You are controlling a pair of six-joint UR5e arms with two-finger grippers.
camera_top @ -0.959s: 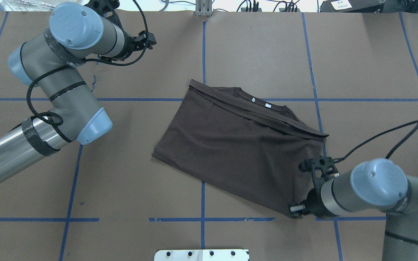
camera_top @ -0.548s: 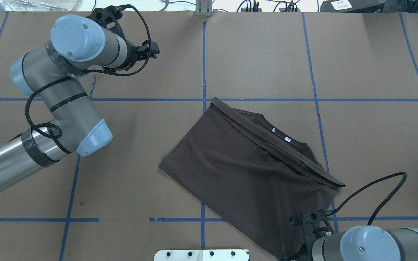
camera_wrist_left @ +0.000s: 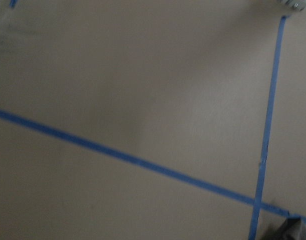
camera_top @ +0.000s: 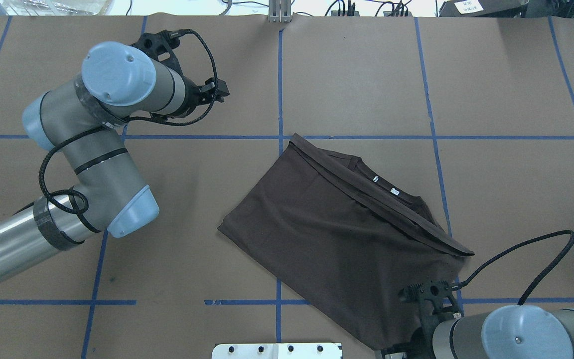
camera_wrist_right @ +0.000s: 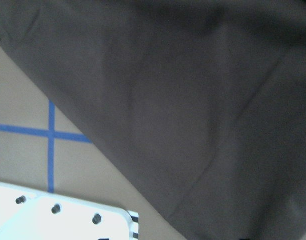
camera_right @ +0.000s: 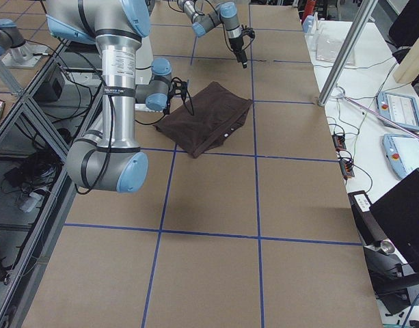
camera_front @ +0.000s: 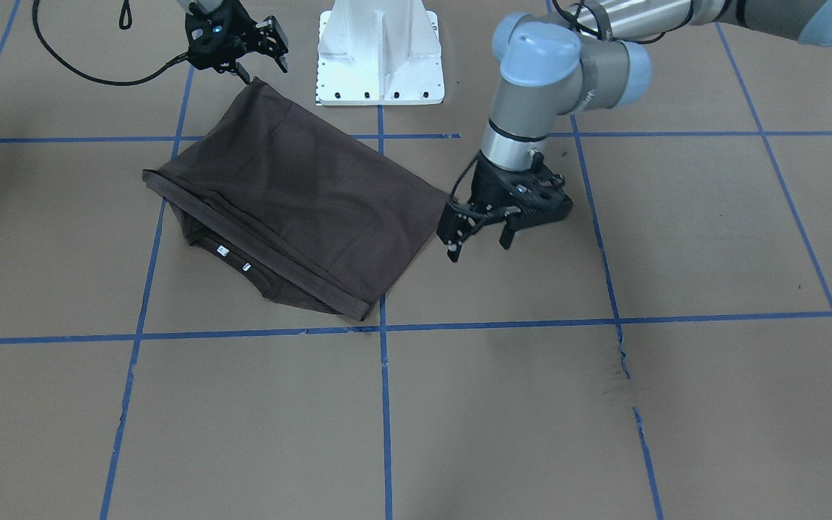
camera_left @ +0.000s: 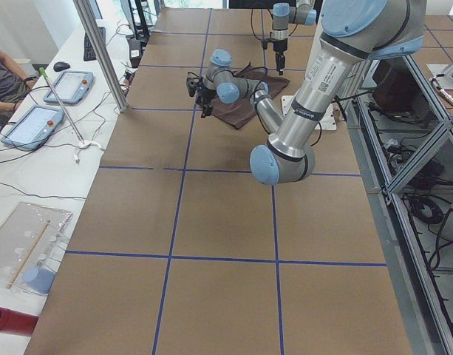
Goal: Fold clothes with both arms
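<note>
The dark brown T-shirt (camera_front: 293, 195) lies folded into a rough rectangle on the worktop (camera_front: 604, 404), between the two hands and askew to the blue tape lines (camera_front: 531, 319). The right hand (camera_front: 263, 70) stands at one corner of it, fingers spread apart with nothing visibly gripped between them; the corner's tip lies just under the fingertips, though whether cloth and finger touch I cannot tell. From that hand the shirt runs away towards the left hand (camera_front: 479, 249), which hangs above the worktop with its fingers pointing down and well apart, empty, just beside the neighbouring corner of the shirt and not touching it. Along the shirt's long edge farthest from the white base a folded band of fabric runs the whole length, and the ribbed collar (camera_front: 232, 261) shows from beneath it (two small pale tags (camera_front: 222, 250) sit there). The white base (camera_front: 380, 50) stands just beside the right hand, on the side away from the shirt's collar edge. The right wrist camera is nearly filled by smooth dark fabric, with a corner of the white base below it; the left wrist camera shows only bare brown worktop and crossing tape.
</note>
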